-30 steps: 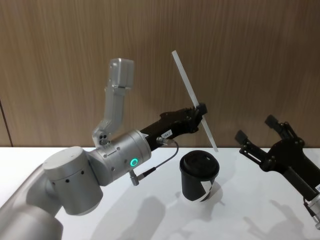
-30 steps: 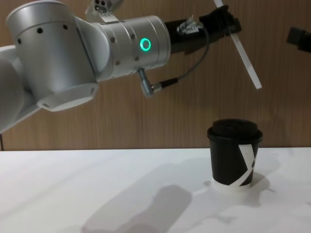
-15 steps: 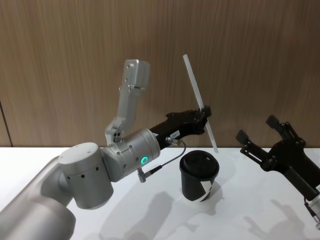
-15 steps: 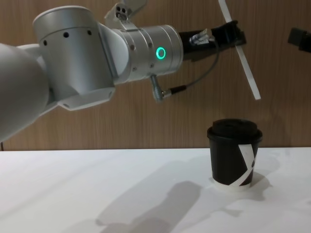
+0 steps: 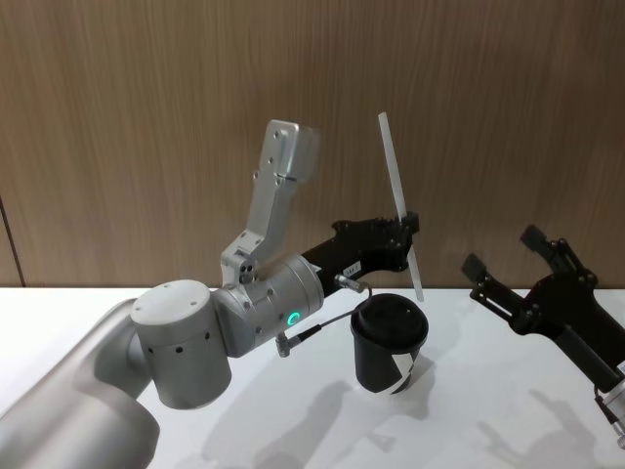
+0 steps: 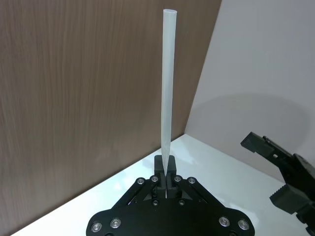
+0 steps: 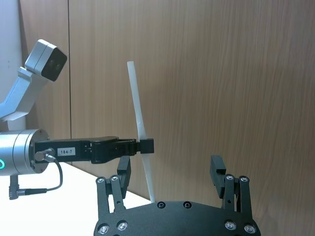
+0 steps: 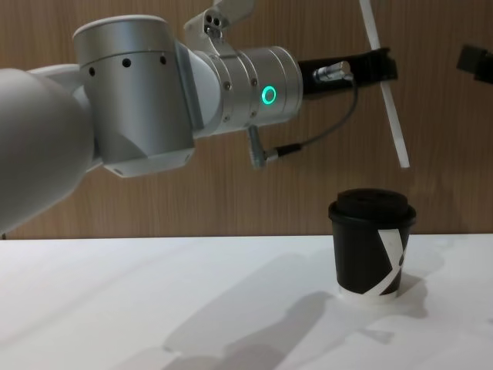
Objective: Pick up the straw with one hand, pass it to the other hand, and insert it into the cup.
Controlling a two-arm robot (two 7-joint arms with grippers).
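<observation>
The brown wood-grain wall panel [image 5: 146, 117] stands behind the white tabletop [image 5: 488, 420]. The long black two-finger left gripper [image 5: 408, 227], on a thick silver wrist with a green ring light [image 8: 268, 95], reaches out level with its fingers clamped on the thin white plastic straw [image 5: 395, 181]. The straw stands almost upright, slightly tilted. Most of its length rises above the fingers and a shorter part hangs below them. To that gripper's right, apart from the straw, the blocky black right gripper [image 5: 501, 250] has its fingers spread wide with nothing between them. Below the left gripper sits the small black paper cup [image 5: 389, 344] with a domed lid. The straw's lower tip hangs above the lid without touching it.
</observation>
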